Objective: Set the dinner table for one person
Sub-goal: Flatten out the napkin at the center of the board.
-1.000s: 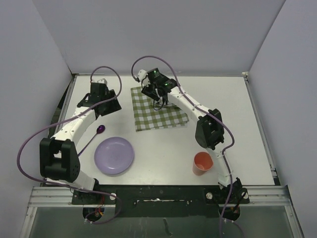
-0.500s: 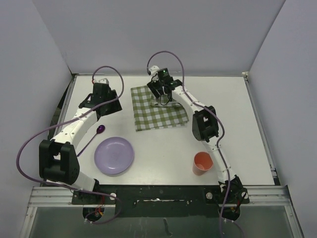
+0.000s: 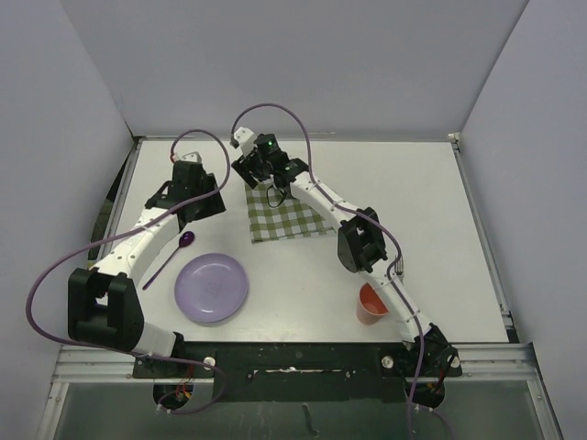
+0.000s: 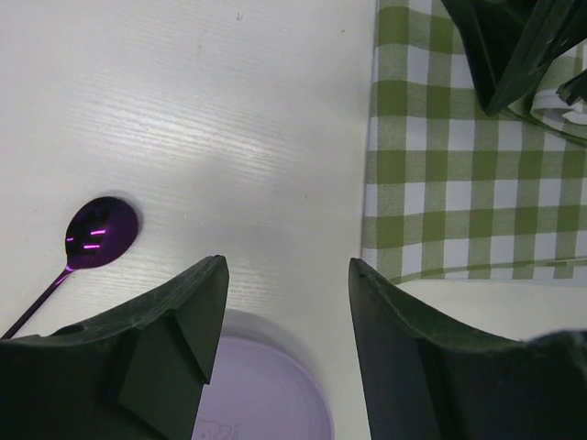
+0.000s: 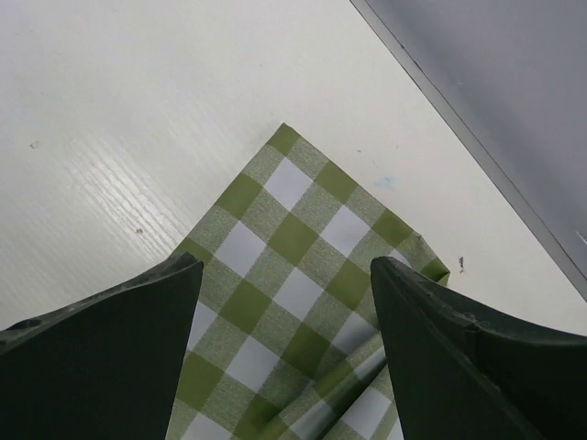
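The dinner table (image 3: 440,211) is a large white top. A green-and-white checked cloth (image 3: 295,218) lies at its middle back, rumpled in the right wrist view (image 5: 293,266). My right gripper (image 3: 266,183) hovers open over the cloth's far left corner (image 5: 286,275), holding nothing. My left gripper (image 3: 204,203) is open and empty (image 4: 286,275) above bare table between a purple spoon (image 3: 171,254) and the cloth (image 4: 468,183). A lilac plate (image 3: 212,287) lies near front left and an orange cup (image 3: 371,304) at front right, partly hidden by the right arm.
Grey walls close in the table on three sides; its metal edge shows in the right wrist view (image 5: 477,174). The right arm (image 3: 358,238) stretches across the cloth's right part. The right gripper's fingers (image 4: 514,46) show near the cloth in the left wrist view.
My right gripper has swung left along the back of the cloth to its far left corner. The left gripper has barely moved. Plate, spoon and cup have not moved.
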`<state>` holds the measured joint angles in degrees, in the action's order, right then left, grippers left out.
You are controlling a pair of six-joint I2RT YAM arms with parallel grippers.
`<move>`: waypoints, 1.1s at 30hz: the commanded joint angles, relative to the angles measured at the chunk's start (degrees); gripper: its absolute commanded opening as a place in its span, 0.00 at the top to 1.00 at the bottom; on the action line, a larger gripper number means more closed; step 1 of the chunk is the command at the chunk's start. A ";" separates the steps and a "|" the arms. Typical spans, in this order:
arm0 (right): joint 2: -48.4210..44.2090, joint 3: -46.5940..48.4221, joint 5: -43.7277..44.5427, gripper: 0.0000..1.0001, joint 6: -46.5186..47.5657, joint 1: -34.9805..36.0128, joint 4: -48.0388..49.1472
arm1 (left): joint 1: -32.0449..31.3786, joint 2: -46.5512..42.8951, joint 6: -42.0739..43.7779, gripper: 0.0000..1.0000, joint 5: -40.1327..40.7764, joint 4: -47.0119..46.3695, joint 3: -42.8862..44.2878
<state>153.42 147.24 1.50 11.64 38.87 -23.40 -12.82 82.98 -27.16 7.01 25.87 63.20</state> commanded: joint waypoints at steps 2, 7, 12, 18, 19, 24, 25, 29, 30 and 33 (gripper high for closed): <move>-0.45 -1.55 4.07 0.23 3.98 -1.08 5.26 | -0.36 -3.68 0.09 0.46 -1.13 -2.58 -1.59; 0.97 -3.28 5.15 0.23 7.07 -0.91 8.05 | -0.36 -4.48 0.26 0.46 -1.91 -3.32 -2.67; 2.82 -3.19 7.03 0.22 10.89 -0.71 11.90 | -0.59 -4.72 -0.47 0.46 -2.85 -3.92 -3.74; 4.04 -3.56 9.38 0.21 14.20 -1.44 14.69 | -0.91 -5.05 -1.72 0.46 -3.65 -5.09 -5.48; 4.24 -3.73 9.62 0.21 14.20 -1.70 14.85 | -1.01 -4.96 -1.94 0.46 -3.85 -5.16 -5.54; 5.54 -5.19 11.27 0.20 14.29 -2.95 15.66 | -1.24 -4.49 -2.07 0.46 -4.35 -5.21 -5.62; 5.77 -5.58 11.55 0.20 14.24 -3.03 15.66 | -1.18 -4.43 -2.15 0.46 -4.41 -5.20 -5.71; 6.33 -7.31 12.80 0.20 13.87 -3.41 15.55 | -1.20 -3.95 -2.28 0.46 -5.02 -5.38 -5.80; 6.54 -7.59 13.01 0.20 13.83 -3.55 15.56 | -1.19 -3.70 -2.29 0.46 -5.19 -5.39 -5.74; 6.74 -7.68 13.74 0.20 13.85 -3.85 15.61 | -1.20 -2.99 -2.37 0.46 -5.62 -5.58 -5.45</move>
<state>158.36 140.31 12.78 24.99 35.62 -9.50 -13.82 81.52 -29.12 2.52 23.46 57.45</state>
